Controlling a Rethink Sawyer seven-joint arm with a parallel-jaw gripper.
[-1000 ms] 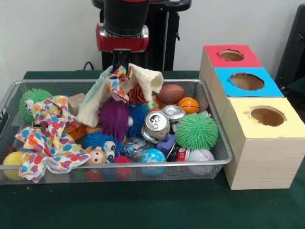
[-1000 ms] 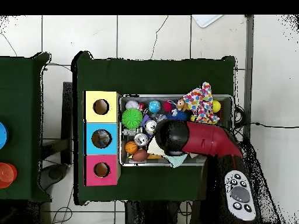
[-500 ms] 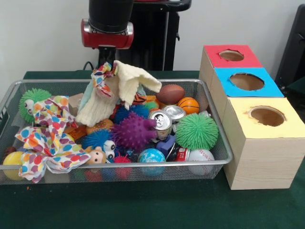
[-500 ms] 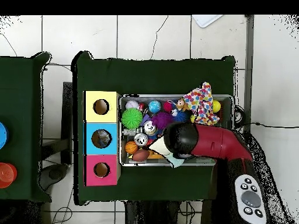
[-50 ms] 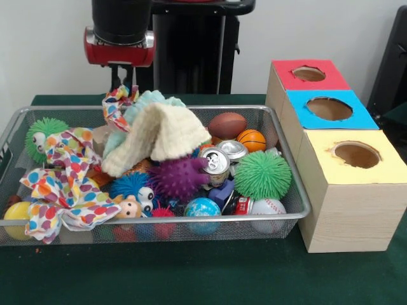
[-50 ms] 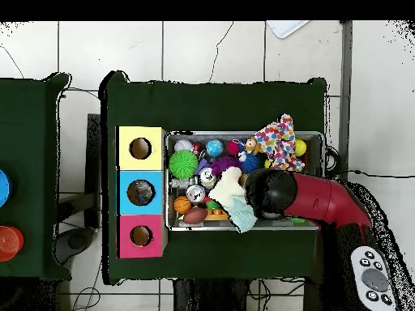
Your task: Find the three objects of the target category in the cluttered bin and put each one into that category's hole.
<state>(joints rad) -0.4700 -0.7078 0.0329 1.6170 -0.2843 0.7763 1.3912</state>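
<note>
Sideways along the wire bin went the gripper, dragging the cloth bundle away from the three-hole box.

Its jaws were pinched shut on the polka-dot cloth at the bundle's top, with the cream knit cloth draped below it over the toys, on the bin's side far from the box. These cloths looked light, limp and unbreakable; a gathered fold seemed the best hold.

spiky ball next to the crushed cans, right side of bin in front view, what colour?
Green, the spiky ball beside the cans. Clearest in the front view.
</note>
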